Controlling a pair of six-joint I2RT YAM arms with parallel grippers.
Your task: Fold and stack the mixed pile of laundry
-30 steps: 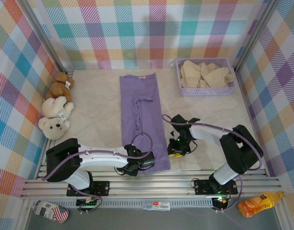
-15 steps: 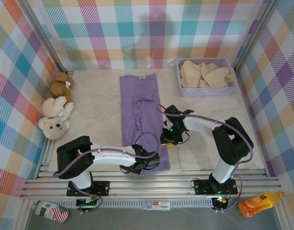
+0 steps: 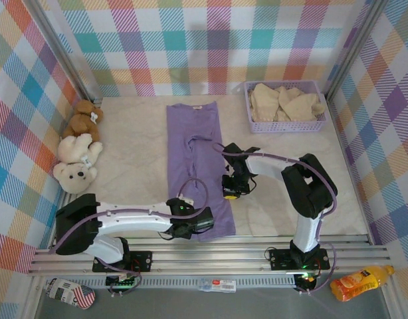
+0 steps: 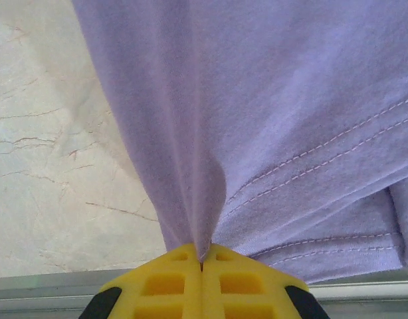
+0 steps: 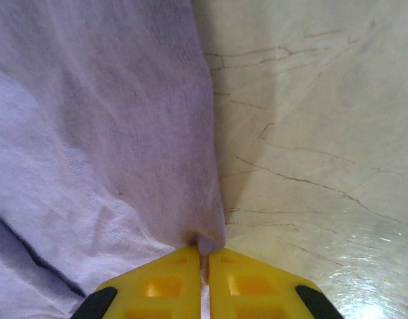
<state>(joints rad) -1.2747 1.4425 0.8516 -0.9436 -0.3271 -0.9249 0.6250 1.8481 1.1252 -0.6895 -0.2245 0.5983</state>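
Lying flat down the middle of the table [image 3: 134, 166], the lavender-purple shirt [image 3: 193, 149] makes one long folded strip. The left gripper [image 3: 197, 224] has its yellow jaws pressed together on the cloth close to the near hem, and the right gripper [image 3: 228, 193] pinches the shirt's right edge. The cream-beige garment [image 3: 287, 101] sits in the basket [image 3: 284, 127] at the far right

— How many garments do you count?
— Two: one lavender-purple soft cloth collared shirt [image 3: 194, 166] and one crumpled cream-beige cloth garment [image 3: 284, 102].
— Baskets?
— One lavender plastic mesh basket [image 3: 287, 126].
— Toys?
— Two plush toys: one brown teddy bear [image 3: 84, 119], one cream teddy bear [image 3: 72, 176].
— Anything more?
— One orange plastic bottle [image 3: 360, 282], and two white-and-black robot arms, the left arm [image 3: 131, 218] and the right arm [image 3: 284, 169].
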